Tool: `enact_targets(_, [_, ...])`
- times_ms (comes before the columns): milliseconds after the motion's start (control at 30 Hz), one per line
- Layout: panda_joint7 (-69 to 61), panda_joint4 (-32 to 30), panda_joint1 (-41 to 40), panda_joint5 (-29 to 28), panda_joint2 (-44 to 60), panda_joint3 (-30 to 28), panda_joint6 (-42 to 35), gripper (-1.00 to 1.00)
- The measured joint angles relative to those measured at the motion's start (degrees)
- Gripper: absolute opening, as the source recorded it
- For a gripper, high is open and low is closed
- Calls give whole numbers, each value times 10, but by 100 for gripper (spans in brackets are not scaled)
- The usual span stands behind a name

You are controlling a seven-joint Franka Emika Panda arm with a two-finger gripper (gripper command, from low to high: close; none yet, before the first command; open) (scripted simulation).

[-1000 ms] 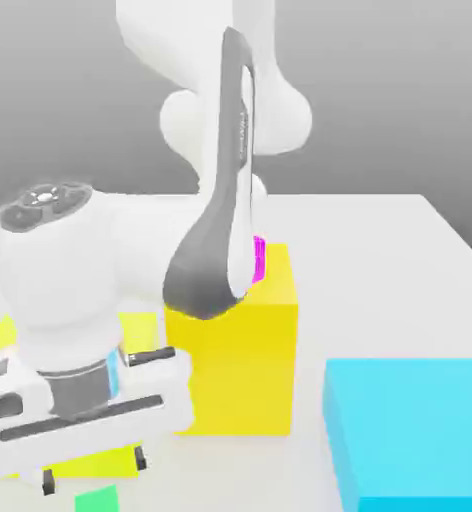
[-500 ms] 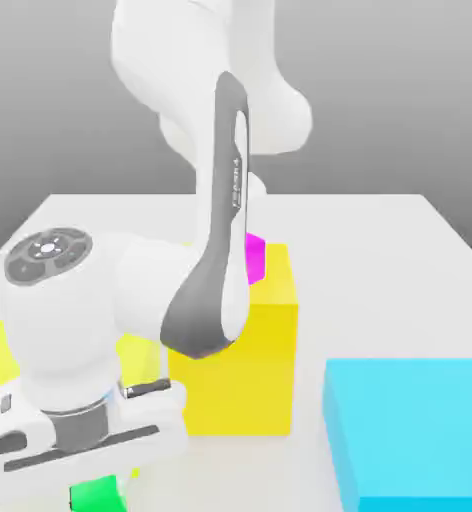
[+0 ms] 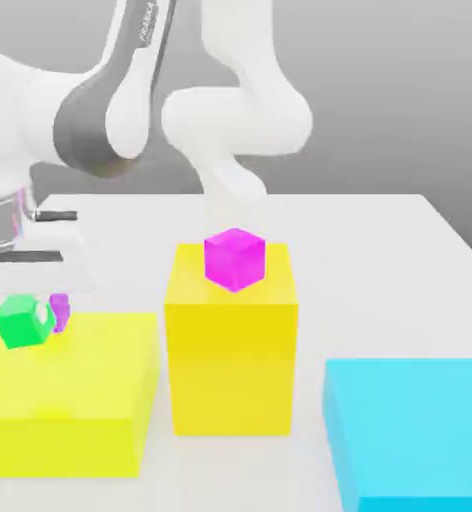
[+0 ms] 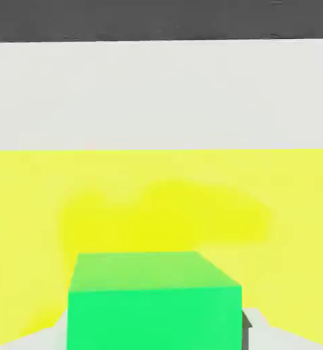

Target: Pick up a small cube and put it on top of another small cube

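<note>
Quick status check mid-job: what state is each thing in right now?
gripper: shut on the green cube
green cube: held, lifted above the low yellow block
magenta cube: resting on the tall yellow block
cyan block: untouched on table

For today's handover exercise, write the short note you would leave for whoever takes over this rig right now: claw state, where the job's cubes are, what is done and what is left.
Claw: shut on the small green cube, lifted above the low yellow block at the exterior view's left.
Magenta cube: on the tall yellow block; the target.
Done: green cube picked up.
Left: carry it over the magenta cube, set it on top, release.
</note>
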Motion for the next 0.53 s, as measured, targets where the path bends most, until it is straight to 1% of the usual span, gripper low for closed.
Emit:
enact_targets(233, [64,-79,-89,-79,-133,0,-42,-100])
enact_targets(267, [69,-89,-97,-86,-140,-2,-39,-100])
enact_targets(433, [59,-123,-96,-77,-73,-20,61,-100])
enact_targets(467, [57,-127,-95,-75,-61,-23,77,100])
enact_targets(533, [57,-127,-95,-75,-61,-23,77,100])
